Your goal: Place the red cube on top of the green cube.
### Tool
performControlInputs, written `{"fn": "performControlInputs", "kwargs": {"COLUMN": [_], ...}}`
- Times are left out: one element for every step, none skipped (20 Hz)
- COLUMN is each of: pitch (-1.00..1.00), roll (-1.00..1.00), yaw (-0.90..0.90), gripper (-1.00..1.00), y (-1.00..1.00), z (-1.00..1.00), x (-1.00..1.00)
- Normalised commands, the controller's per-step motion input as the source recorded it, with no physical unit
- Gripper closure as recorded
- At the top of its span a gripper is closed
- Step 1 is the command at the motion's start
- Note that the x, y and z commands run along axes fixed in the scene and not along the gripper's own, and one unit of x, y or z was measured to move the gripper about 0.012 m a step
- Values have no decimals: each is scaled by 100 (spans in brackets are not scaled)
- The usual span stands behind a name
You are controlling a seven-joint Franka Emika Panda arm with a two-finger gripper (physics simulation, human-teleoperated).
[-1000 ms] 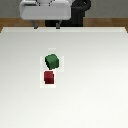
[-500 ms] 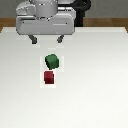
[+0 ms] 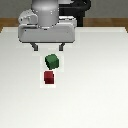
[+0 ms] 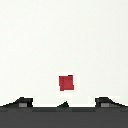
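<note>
The task is hardly begun: the red cube (image 3: pixel 48 77) lies on the table (image 3: pixel 100 90) just beside the green cube (image 3: pixel 51 61), untouched, while the gripper (image 3: pixel 48 48) hangs above them, spread and empty, so grasping and stacking remain.

The red cube (image 3: pixel 48 77) is plain dark red, the green cube (image 3: pixel 51 61) plain dark green, the table (image 3: pixel 100 90) white, the tool (image 3: pixel 48 48) dark-fingered under a grey housing.
</note>
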Motion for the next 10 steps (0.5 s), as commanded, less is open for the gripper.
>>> {"fn": "performControlInputs", "kwargs": {"pitch": [0, 0, 0, 0, 0, 0, 0, 0, 0, 0], "roll": [0, 0, 0, 0, 0, 0, 0, 0, 0, 0], "yaw": [0, 0, 0, 0, 0, 0, 0, 0, 0, 0], "gripper": [-100, -100, -100, -100, -100, -100, -100, -100, -100, -100], "y": [0, 0, 0, -33, 0, 0, 0, 0, 0, 0], "z": [-100, -100, -100, -100, 0, 0, 0, 0, 0, 0], "x": [0, 0, 0, 0, 0, 0, 0, 100, 0, 0]}}
